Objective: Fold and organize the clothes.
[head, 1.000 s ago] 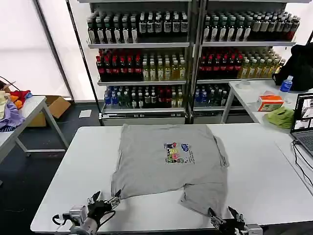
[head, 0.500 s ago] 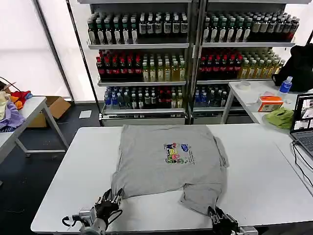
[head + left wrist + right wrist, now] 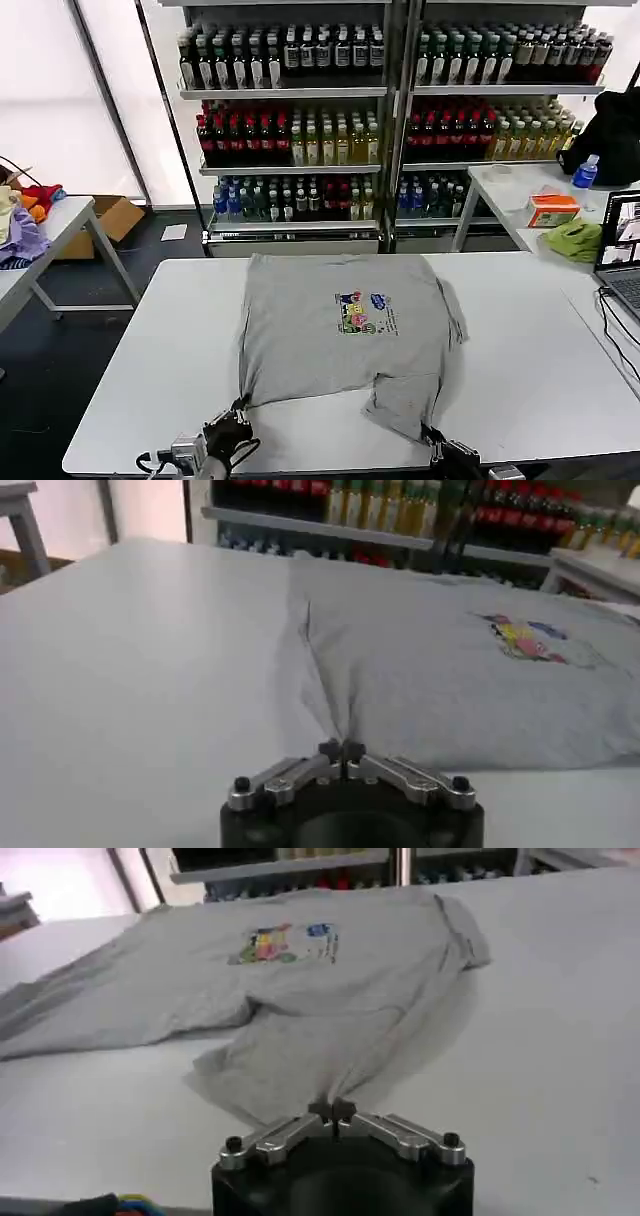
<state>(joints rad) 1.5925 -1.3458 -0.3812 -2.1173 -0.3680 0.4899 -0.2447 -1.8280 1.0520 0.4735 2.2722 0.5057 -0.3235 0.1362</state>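
Note:
A light-grey short-sleeved shirt with a small multicoloured chest print lies spread on the white table, its near hem rumpled and partly folded over at the right. My left gripper is at the shirt's near left corner and is shut on the fabric. The left wrist view shows the closed jaws of the left gripper pinching a ridge of the shirt. At the near right corner my right gripper is shut on the hem. In the right wrist view the right gripper holds the shirt.
Shelves of bottles stand behind the table. A side table at the right carries a laptop, a lime-green cloth and an orange box. Coloured fabrics lie on a table at the left.
Both grippers have moved forward to the shirt's near corners, and their open fingers have shut on the fabric. The hem has drawn in slightly.

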